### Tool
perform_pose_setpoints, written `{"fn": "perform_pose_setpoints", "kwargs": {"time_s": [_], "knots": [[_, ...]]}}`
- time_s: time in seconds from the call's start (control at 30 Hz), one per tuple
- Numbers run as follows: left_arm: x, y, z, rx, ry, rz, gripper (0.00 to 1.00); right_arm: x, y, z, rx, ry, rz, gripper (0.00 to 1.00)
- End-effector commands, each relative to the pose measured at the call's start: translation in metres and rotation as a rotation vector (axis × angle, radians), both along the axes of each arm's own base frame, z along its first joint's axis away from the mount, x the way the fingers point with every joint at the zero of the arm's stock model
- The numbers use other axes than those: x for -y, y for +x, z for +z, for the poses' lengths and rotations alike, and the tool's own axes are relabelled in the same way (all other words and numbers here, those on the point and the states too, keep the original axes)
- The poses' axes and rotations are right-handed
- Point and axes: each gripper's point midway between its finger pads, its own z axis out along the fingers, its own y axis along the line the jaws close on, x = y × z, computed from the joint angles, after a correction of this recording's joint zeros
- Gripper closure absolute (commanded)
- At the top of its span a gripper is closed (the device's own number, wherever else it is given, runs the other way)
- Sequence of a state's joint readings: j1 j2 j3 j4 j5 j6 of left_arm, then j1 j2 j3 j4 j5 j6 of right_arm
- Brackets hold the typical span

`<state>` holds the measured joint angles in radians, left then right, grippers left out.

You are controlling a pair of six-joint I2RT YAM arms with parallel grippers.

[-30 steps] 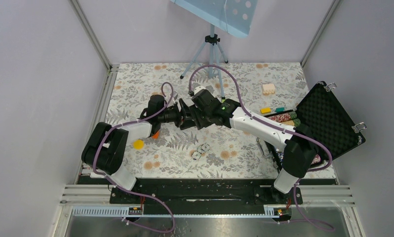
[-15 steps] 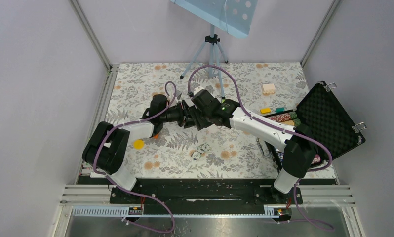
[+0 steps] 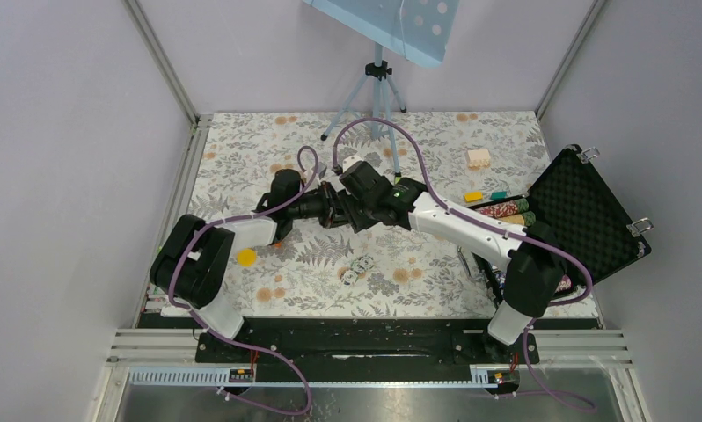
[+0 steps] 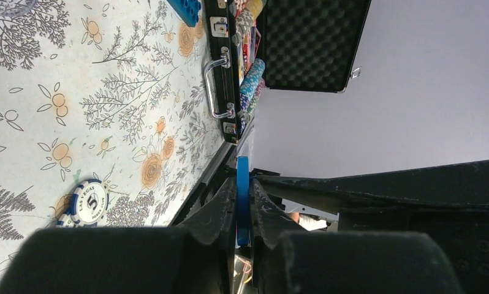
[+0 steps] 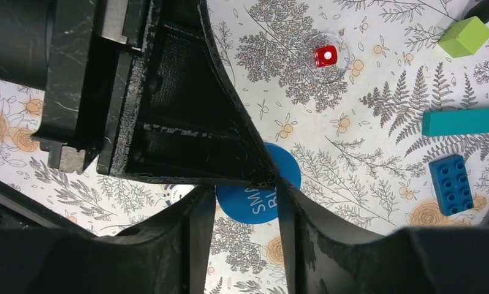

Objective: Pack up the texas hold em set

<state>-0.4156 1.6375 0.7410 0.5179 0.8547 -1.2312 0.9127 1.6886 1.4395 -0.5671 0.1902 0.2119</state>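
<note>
While the left end effector (image 4: 243, 184) pinches the blue disc (image 4: 242, 166) edge-on between closed fingers, the right end effector (image 5: 246, 202) straddles the same disc over the middle of the bench (image 3: 268, 149). Whether it presses on the rim I cannot tell. The open case (image 3: 594, 211) lies well apart, at the right edge. A clean handover, I judge, wants one grip firm before the other lets go, both wrists steady so the thin disc cannot twist out.
</note>
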Motion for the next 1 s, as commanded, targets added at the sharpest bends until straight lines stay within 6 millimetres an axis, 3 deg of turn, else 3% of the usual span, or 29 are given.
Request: {"fn": "perform_pose_setpoints", "kwargs": {"time_s": [0.0,0.17,0.3,0.5,0.7,0.97], "knots": [[0.010,0.003,0.033,0.114,-0.063,-0.047,1.00,0.001,0.000,0.025,0.056,0.032,0.007,0.48],[0.010,0.002,0.048,0.184,-0.106,-0.051,1.00,0.014,-0.005,0.045,0.104,0.091,-0.037,0.27],[0.007,0.001,0.079,0.273,-0.208,-0.008,1.00,0.034,-0.009,0.071,0.173,0.187,-0.127,0.20],[-0.006,-0.008,0.133,0.374,-0.468,0.058,1.00,0.034,-0.021,0.091,0.096,0.453,-0.203,0.23],[-0.009,-0.017,0.151,0.423,-0.492,0.066,1.00,0.022,-0.021,0.103,-0.064,0.740,-0.186,0.28],[-0.009,-0.018,0.150,0.438,-0.459,0.072,1.00,0.018,-0.021,0.119,-0.093,0.873,-0.157,0.33]]}}
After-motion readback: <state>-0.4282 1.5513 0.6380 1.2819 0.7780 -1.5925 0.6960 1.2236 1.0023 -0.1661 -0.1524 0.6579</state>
